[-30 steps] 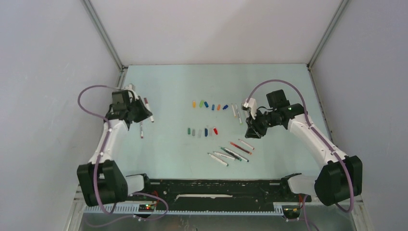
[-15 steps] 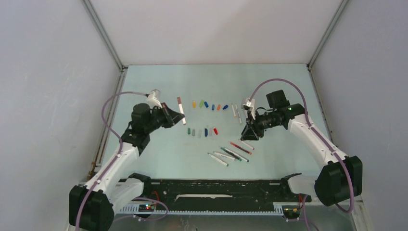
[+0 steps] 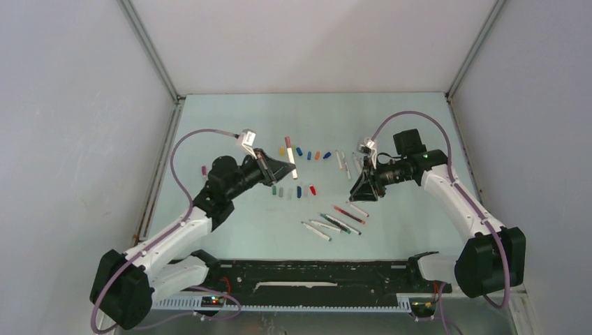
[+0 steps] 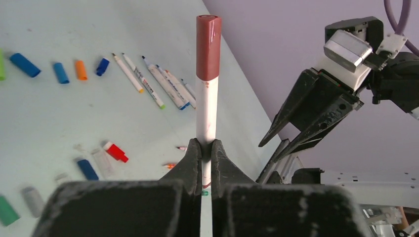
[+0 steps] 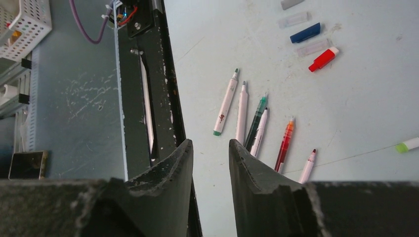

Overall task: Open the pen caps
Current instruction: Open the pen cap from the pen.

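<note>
1. The table (image 3: 230,118) is pale blue-green, it fills most of the top view, and there are plain panels around it.
2. The left arm (image 3: 174,234) reaches in toward the middle. The right arm (image 3: 461,202) comes in from the right side. Their wrists face each other across the rows of caps.
3. The left gripper (image 4: 204,147) is clamped tight on the white barrel of a capped pen (image 4: 206,108). It's holding the pen up off the table, and most of the barrel sticks out past the fingertips.
4. The right gripper (image 5: 210,143) has its jaws apart with nothing between them. It's hovering over the table close to the loose pens.
5. The uncapped pens (image 3: 335,223) are fanned out on the near side, right of centre. A few more lie at the right end of the far cap row.
6. The pen caps (image 3: 299,151) are lying loose mid-table in two short rows. The far row is yellow, blue and orange. The near row is green, grey, blue and red, plus a couple of clear ones.
7. The dark red cap (image 4: 208,47) is on the tip of the held pen. In the left wrist view it sits near the right gripper but doesn't touch it.
</note>
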`<state>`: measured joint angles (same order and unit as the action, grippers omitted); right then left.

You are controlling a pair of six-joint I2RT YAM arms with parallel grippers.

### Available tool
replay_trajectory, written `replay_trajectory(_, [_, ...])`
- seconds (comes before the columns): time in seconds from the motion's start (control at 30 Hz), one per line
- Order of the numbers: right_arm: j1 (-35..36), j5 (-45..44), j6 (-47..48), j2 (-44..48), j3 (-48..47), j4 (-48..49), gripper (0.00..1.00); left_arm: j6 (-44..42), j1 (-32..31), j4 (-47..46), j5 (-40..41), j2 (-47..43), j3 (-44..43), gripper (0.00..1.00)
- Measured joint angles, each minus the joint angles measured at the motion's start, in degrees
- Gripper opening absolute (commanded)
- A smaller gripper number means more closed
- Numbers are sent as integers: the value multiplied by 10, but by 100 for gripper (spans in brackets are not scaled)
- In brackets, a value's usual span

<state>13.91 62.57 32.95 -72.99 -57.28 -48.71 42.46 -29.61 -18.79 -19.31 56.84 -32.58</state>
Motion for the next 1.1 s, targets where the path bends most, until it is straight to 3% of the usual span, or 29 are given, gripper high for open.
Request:
replay_trajectory(0.57, [-31, 80, -62, 20, 1, 43, 44, 32, -116, -92, 74, 75, 0, 0])
replay_trajectory(0.9, [-38, 121, -272, 33, 76, 241, 47, 41, -184, -139, 102, 147, -21, 0])
replay_trajectory(1.1, [-67, 131, -406, 35, 104, 375, 61, 41, -211, -169, 102, 188, -45, 0])
